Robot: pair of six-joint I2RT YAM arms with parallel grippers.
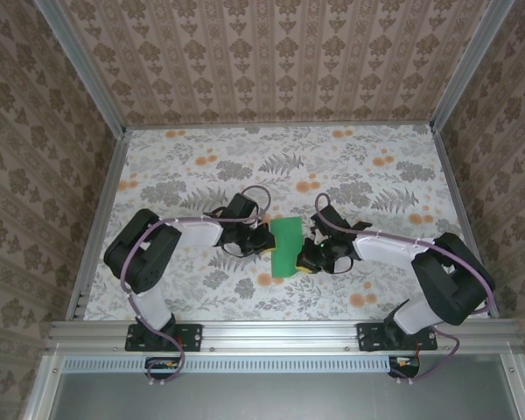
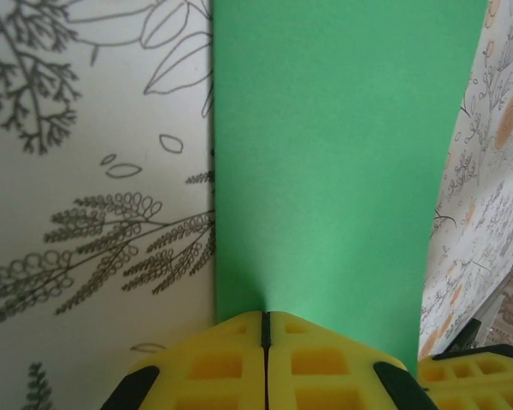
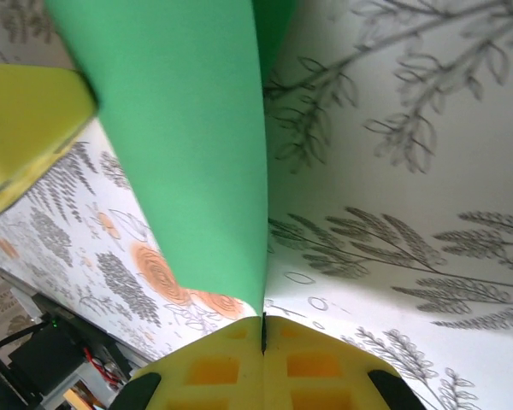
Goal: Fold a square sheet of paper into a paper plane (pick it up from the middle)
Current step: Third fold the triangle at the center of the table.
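The bright green sheet of paper [image 1: 287, 247] hangs between my two grippers at the middle of the table, showing from above as a rectangle longer than it is wide. My left gripper [image 1: 264, 241] is shut on its left edge; in the left wrist view the yellow jaws [image 2: 265, 318] meet on the paper [image 2: 325, 171]. On the right, near the lower corner, my right gripper [image 1: 309, 255] is shut on the sheet. The right wrist view has those jaws [image 3: 263, 323] pinching the paper's edge [image 3: 188, 154], which curves up off the cloth.
A floral grey-and-orange cloth [image 1: 201, 166] covers the table. Aluminium rails [image 1: 96, 219] and patterned walls enclose it on three sides. The other gripper's yellow fingers [image 2: 472, 377] [image 3: 26, 120] sit close by in each wrist view.
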